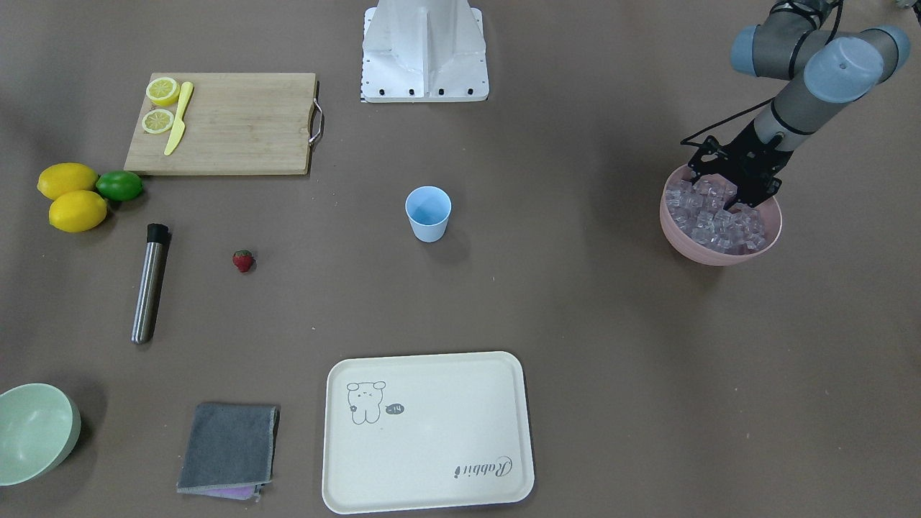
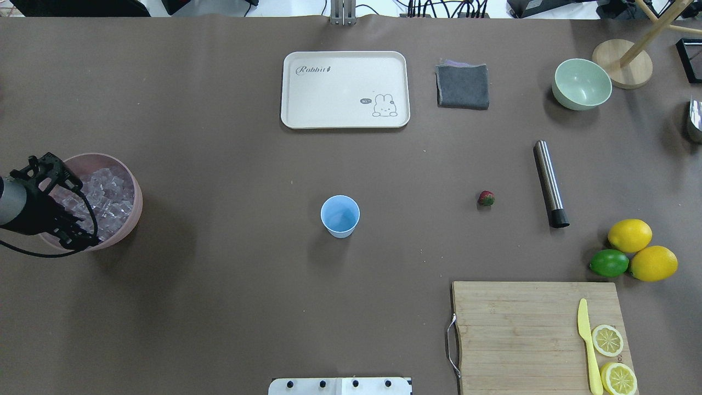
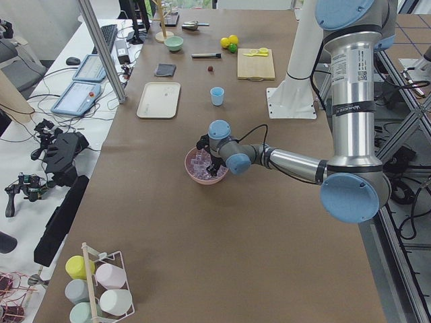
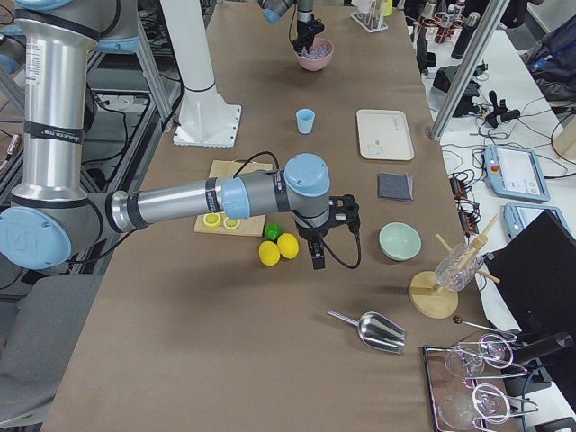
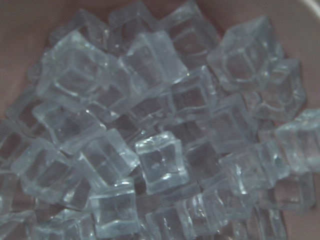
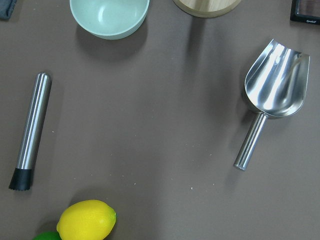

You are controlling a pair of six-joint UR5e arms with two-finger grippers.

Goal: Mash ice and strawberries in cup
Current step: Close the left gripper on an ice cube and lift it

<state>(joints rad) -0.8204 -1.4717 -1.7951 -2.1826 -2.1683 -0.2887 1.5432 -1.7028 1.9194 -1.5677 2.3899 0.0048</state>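
Note:
The light blue cup (image 1: pixel 428 212) stands upright at the table's middle and looks empty from above (image 2: pixel 340 215). The small red strawberry (image 1: pixel 243 260) (image 2: pixel 486 198) lies alone on the table, apart from the cup. Several ice cubes (image 1: pixel 719 219) fill a pink bowl (image 2: pixel 134 211). My left gripper (image 1: pixel 723 193) reaches into that bowl over the ice (image 2: pixel 109 189), and its jaws look open. The left wrist view shows only ice cubes (image 5: pixel 160 130). My right gripper (image 4: pixel 317 256) shows only in the exterior right view, beside the lemons; it is open.
A steel muddler (image 1: pixel 150 282) lies near the strawberry. Two lemons (image 1: pixel 68 194) and a lime (image 1: pixel 119 185) sit by the cutting board (image 1: pixel 237 122), which carries lemon slices and a yellow knife. Cream tray (image 1: pixel 428 432), grey cloth (image 1: pixel 227 450), pale green bowl (image 1: pixel 32 432), metal scoop (image 6: pixel 272 95).

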